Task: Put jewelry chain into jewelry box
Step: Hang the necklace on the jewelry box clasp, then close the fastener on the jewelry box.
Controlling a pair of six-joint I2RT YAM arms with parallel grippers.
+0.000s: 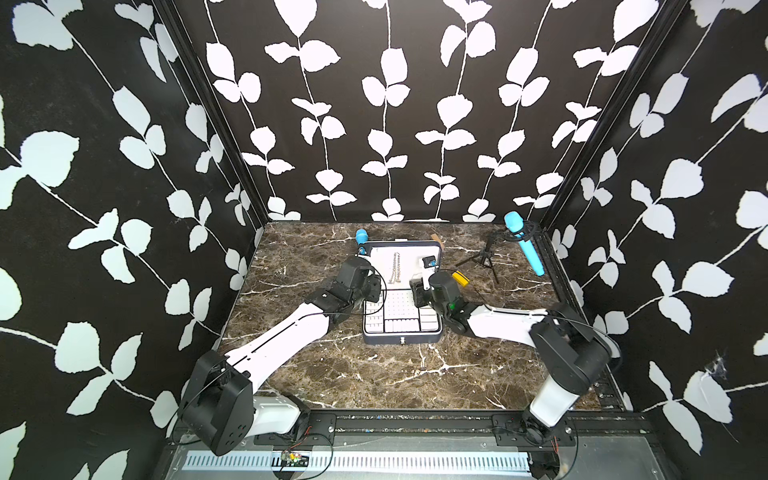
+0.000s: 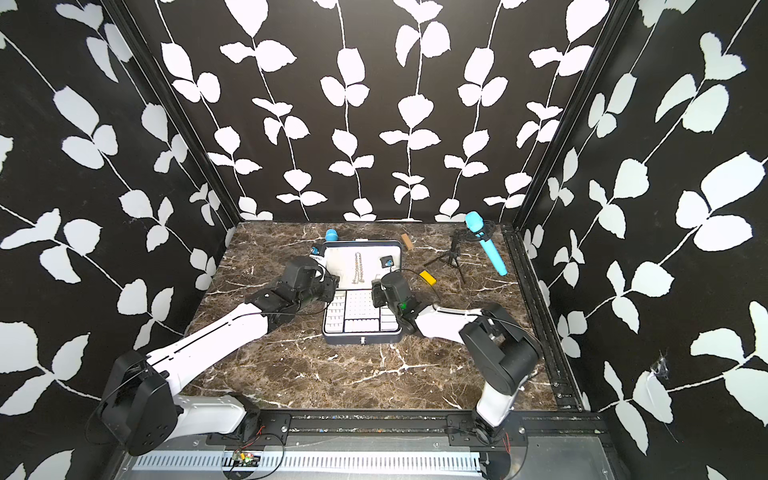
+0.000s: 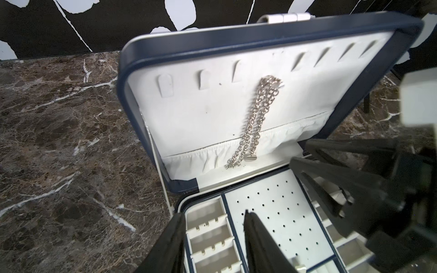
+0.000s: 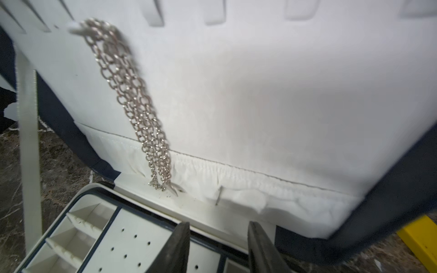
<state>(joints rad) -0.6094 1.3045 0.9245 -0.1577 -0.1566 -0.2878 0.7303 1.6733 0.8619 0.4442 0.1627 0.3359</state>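
The jewelry chain (image 3: 259, 108) hangs lengthwise down the jewelry box (image 3: 260, 37) lid, end piece lowest; both jaws half-open, empty.

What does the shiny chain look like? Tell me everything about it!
The jewelry chain is thin, silvery metal with small oval links. It is looped over a white hook inside the open lid of the jewelry box, its strands hanging against the white lining. The lower ends, one with a flat end piece, lie on the gathered pocket.
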